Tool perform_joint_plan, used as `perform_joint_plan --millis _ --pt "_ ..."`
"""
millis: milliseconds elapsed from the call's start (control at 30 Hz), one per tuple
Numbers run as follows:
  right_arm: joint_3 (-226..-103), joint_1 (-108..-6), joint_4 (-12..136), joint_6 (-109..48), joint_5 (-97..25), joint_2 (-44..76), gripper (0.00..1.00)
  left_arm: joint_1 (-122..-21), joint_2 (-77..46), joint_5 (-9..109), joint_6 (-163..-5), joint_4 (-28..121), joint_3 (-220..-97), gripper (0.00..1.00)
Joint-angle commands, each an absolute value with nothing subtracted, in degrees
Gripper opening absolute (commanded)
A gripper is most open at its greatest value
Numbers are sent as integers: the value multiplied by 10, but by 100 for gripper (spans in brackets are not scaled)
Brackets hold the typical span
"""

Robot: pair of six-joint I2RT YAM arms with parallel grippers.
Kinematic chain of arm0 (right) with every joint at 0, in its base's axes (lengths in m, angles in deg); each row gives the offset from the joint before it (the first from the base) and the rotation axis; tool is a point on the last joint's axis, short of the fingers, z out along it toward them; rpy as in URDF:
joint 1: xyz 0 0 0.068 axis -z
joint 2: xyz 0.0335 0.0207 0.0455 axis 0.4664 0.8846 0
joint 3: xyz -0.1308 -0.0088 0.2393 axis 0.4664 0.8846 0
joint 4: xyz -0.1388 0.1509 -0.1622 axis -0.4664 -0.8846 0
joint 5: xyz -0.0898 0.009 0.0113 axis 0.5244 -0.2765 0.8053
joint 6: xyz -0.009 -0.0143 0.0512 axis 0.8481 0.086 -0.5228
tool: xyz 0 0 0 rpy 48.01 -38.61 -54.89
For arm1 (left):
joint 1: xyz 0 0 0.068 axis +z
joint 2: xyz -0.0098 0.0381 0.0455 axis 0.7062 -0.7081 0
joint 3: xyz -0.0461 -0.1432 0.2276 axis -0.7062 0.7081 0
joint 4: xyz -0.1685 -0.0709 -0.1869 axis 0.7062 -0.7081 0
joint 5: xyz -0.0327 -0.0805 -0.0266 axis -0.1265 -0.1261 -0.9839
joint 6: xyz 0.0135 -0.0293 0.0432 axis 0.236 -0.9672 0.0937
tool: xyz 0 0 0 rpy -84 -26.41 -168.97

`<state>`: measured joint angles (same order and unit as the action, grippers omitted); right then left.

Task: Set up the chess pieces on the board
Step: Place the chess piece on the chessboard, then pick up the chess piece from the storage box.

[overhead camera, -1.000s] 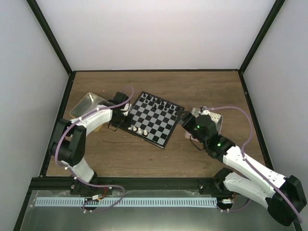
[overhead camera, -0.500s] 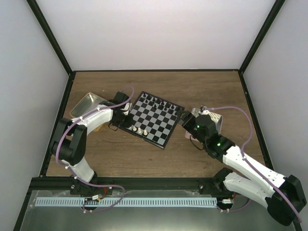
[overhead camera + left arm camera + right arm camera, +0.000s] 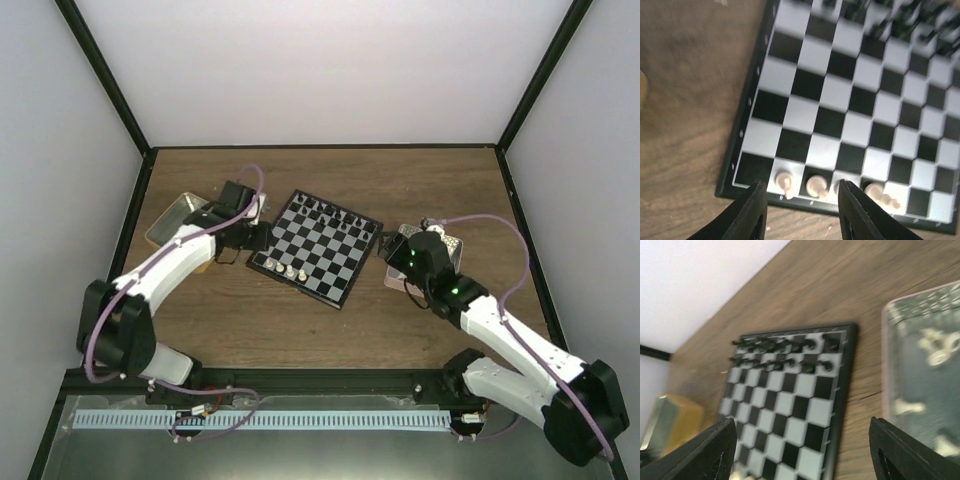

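Claws first: from my seat the left gripper (image 3: 802, 202) hangs over the near left edge of the board (image 3: 325, 250). Its fingers are parted and there is nothing between them, so I call it released. Just beyond its tips, a few cream-white pieces (image 3: 785, 181) stand in the board's nearest row, towards the left corner. The wrist picture is too soft for me to count them.

The right gripper (image 3: 802, 427) sits at the board's right corner, between the board and the pink tray (image 3: 452, 243). Its fingers are spread wide and hold nothing, so it is released too. The tray lies just right of the board, apart from it. In it I see pale blurred shapes (image 3: 935, 347) that look like more white pieces.

The board lies turned at an angle in the middle of the table (image 3: 420, 180). Its middle squares are bare. The black pieces (image 3: 335, 213) stand along its far side, in two rows as the right wrist camera sees them. Left of the board, a yellow-sided tin (image 3: 180, 212) rests on the wood beside the left arm's wrist.
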<state>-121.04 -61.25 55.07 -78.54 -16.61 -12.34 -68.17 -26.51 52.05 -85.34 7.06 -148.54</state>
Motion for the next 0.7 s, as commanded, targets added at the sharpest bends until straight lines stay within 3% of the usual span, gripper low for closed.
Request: perform_joint_plan --millis 0,333,467,667 --pt "-1255 -545 485 -701 -183 -75 73 -679 -173 544 -847 157 -1482 44" --pt "-1352 -394 509 -572 -265 144 51 -680 -5 519 -829 368 -1398 64" --pt "-1436 -378 471 -518 -251 247 29 -679 15 524 -824 387 -1376 66" --pt "-1498 -375 435 -475 -229 324 28 -679 20 528 -821 393 -1361 66"
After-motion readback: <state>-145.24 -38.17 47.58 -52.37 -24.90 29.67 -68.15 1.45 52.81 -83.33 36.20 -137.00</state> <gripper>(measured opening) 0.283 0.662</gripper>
